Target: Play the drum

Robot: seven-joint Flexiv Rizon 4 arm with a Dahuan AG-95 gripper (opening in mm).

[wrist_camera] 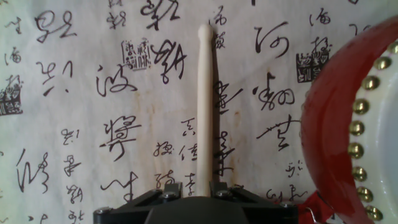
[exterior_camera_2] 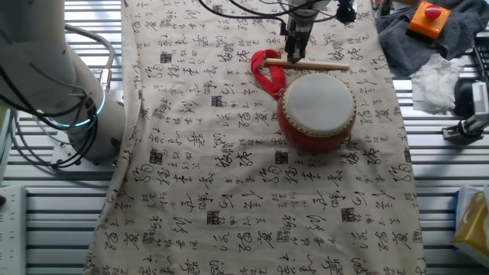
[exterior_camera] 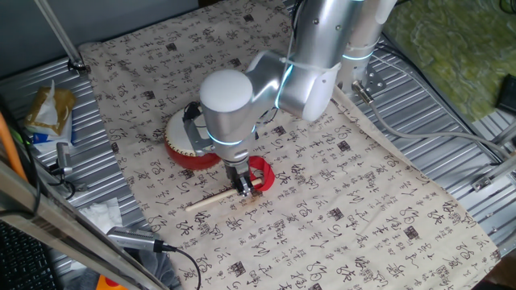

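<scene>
The drum stands on the printed cloth, with a red body, white skin and studded rim. It also shows in one fixed view, partly behind the arm, and at the right edge of the hand view. Its red ribbon loop lies beside it. A thin pale wooden stick lies flat on the cloth. My gripper is lowered over the stick's near end, one finger on each side. A narrow strip of cloth shows between the left finger and the stick. The gripper also shows in both fixed views.
The calligraphy cloth covers a ribbed metal table. A grey rag with an orange button box, white tissue and cables lie along one table edge. A snack packet lies by the other fixed view's left side.
</scene>
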